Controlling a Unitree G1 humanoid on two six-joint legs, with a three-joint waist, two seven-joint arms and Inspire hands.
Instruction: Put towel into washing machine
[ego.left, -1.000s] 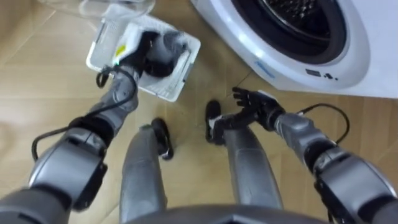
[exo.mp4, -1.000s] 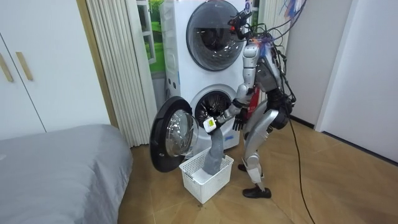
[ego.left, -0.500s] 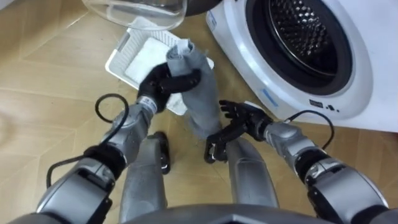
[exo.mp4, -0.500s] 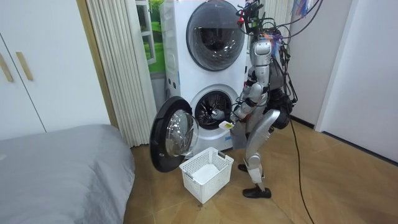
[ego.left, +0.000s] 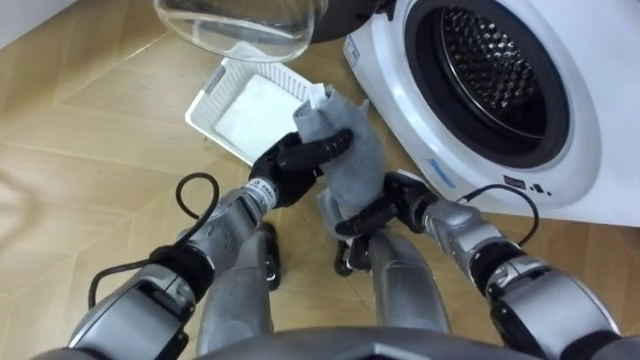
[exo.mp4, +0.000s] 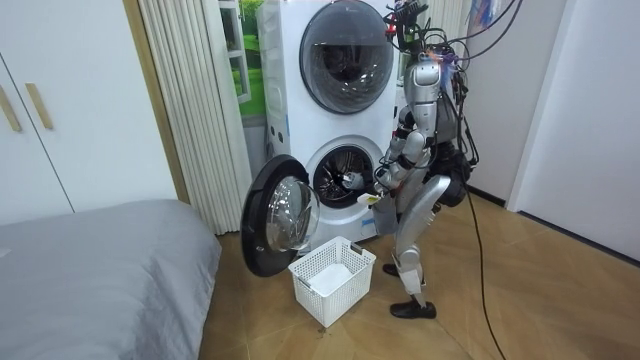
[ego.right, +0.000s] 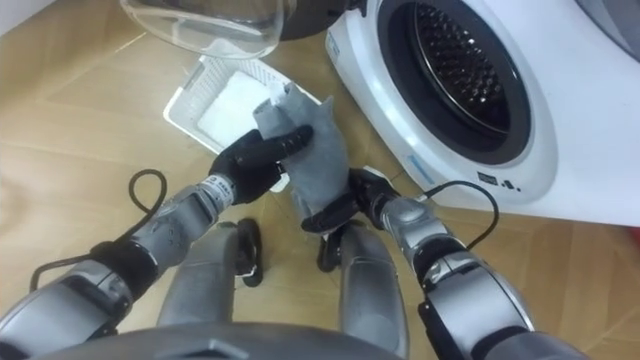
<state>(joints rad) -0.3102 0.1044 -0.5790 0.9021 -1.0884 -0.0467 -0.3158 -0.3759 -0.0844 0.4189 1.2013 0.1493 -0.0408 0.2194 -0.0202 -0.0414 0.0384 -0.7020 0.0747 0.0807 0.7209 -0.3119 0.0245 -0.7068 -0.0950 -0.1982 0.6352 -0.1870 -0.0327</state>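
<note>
Grey towel held up off the floor, in front of robot's knees, just beside washing machine front, lower than its open drum. L hand: fingers curled across towel's upper part, clamped on it, top corner poking out above. R hand: fingers tucked under towel's lower edge, still open. White basket on floor beyond towel, w/ glass door swung open past it. Room view: robot stands close before the machine, basket on floor near its feet.
</note>
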